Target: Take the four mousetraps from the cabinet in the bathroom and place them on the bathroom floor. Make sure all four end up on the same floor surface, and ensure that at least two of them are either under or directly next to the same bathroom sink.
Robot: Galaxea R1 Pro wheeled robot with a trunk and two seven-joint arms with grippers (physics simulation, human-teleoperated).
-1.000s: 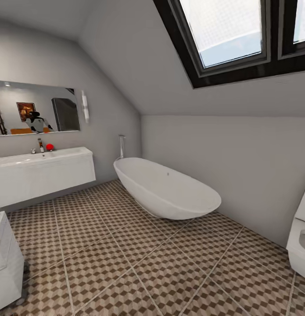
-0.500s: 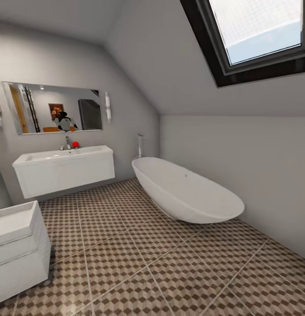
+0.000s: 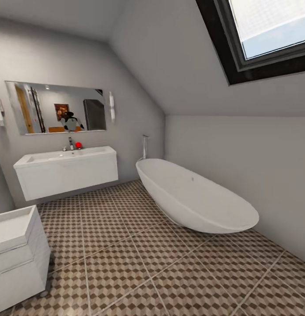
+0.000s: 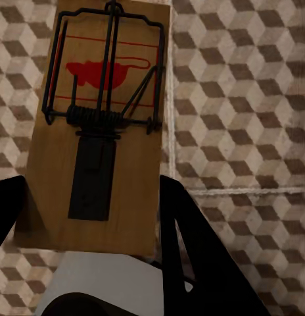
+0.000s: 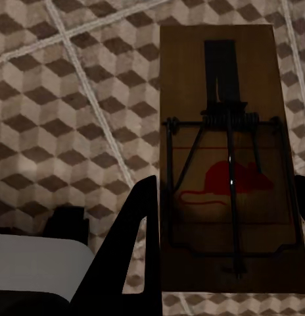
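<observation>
In the left wrist view a tan wooden mousetrap (image 4: 100,131) with dark wire and a red mouse print sits between the dark fingers (image 4: 192,250) of my left gripper (image 4: 87,230), which is shut on it above the bathroom floor (image 4: 238,99). In the right wrist view a second mousetrap (image 5: 225,164) is held the same way by my right gripper (image 5: 225,237), one black finger (image 5: 136,237) against its edge. The head view looks across the cube-patterned bathroom floor (image 3: 139,259). A white cabinet is in view.
A wall-hung white sink unit (image 3: 66,171) with a tap, a red object and a mirror above stands at the back left. A white wheeled cabinet (image 3: 16,254) is near left. A white bathtub (image 3: 194,197) runs along the right wall under a sloped skylight.
The head camera has turned left: the bathtub and sink have slid right in the picture, and the white fixture at the right edge has left it.
</observation>
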